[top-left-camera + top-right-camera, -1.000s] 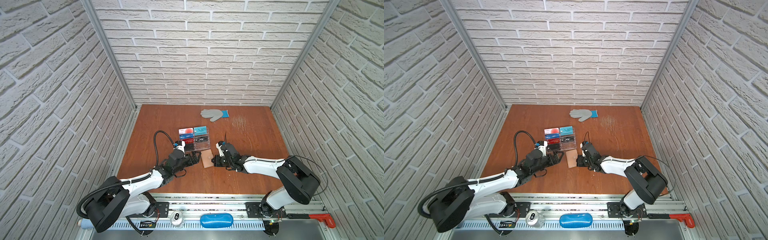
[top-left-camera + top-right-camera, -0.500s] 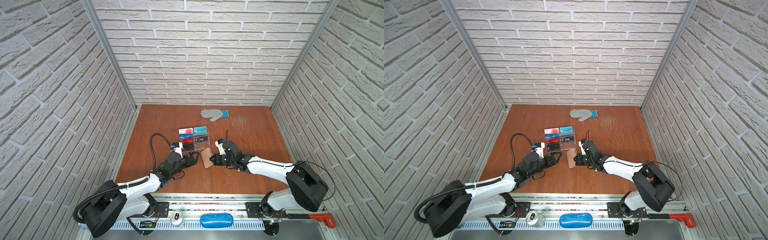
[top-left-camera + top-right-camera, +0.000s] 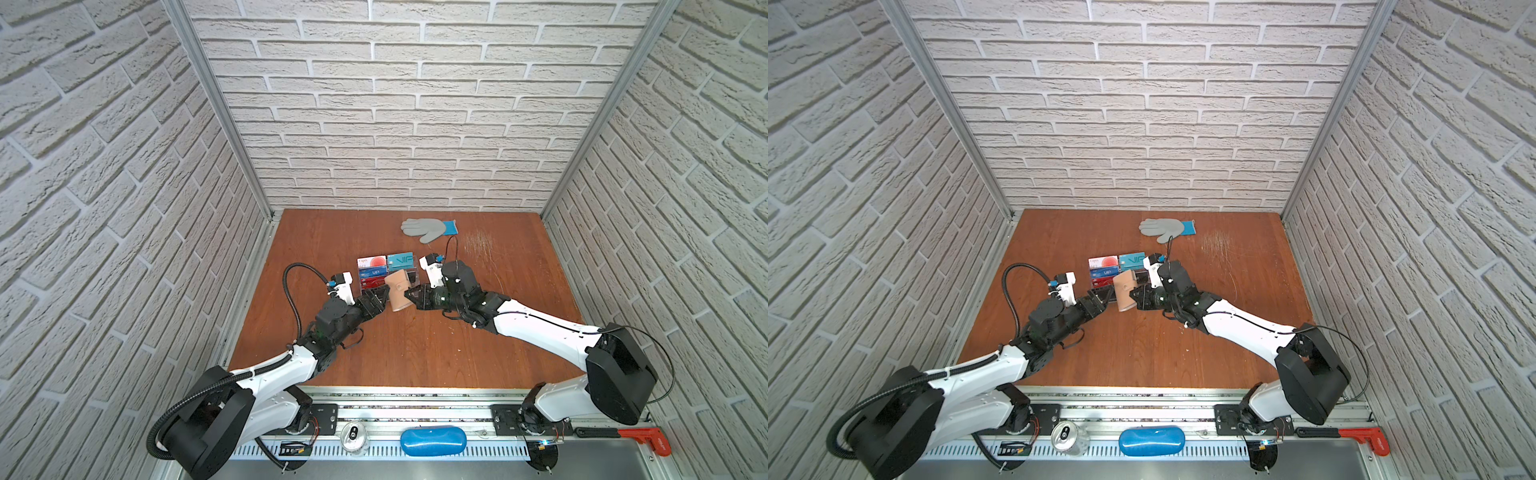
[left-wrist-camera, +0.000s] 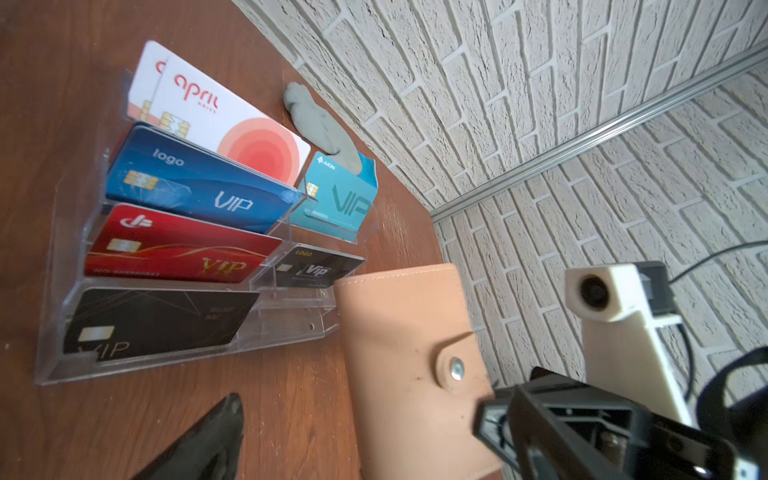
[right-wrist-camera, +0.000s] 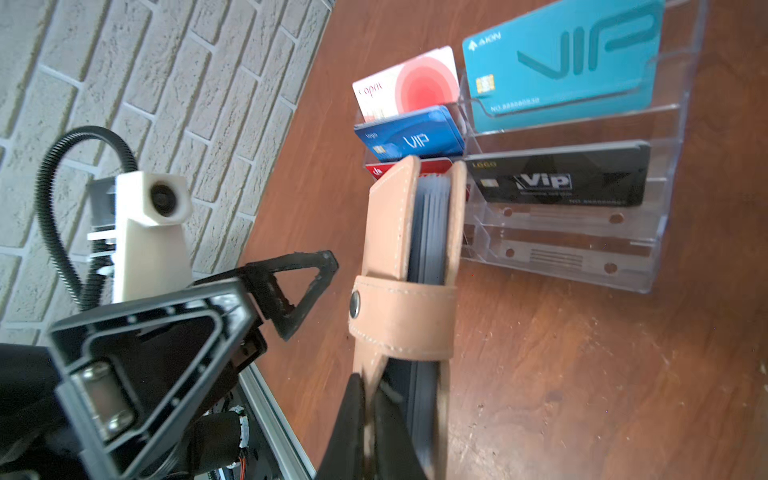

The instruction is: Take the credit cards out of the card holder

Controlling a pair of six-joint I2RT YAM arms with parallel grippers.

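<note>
1. Right pincer (image 3: 409,297) is clamped together on the lower edge of the card holder (image 3: 399,291), which stands on edge just past its tips. Blur in the right wrist view smears the contact itself, and whether the holder rests on the worktop (image 3: 415,345) cannot be told.
2. The snap strap (image 5: 401,320) is fastened across the holder. The grey-blue sleeve pages (image 5: 430,224) show only edge-on, so whether any card sits inside is hidden.
3. The left pincer (image 3: 379,298) faces the right one from across the holder, jaws wide apart, just beside the tan cover. Touching or not is unclear. The left wrist view shows both its fingers.
4. Beyond the holder from both pincers, a clear acrylic stand (image 4: 291,316) holds credit cards (image 4: 195,187): white with a red circle, blue, red, black, teal and a second black. In both top views the holder covers part of the stand.
5. Well past the stand, a grey glove (image 3: 428,228) lies on the worktop, half hidden behind the teal card in the left wrist view.
</note>
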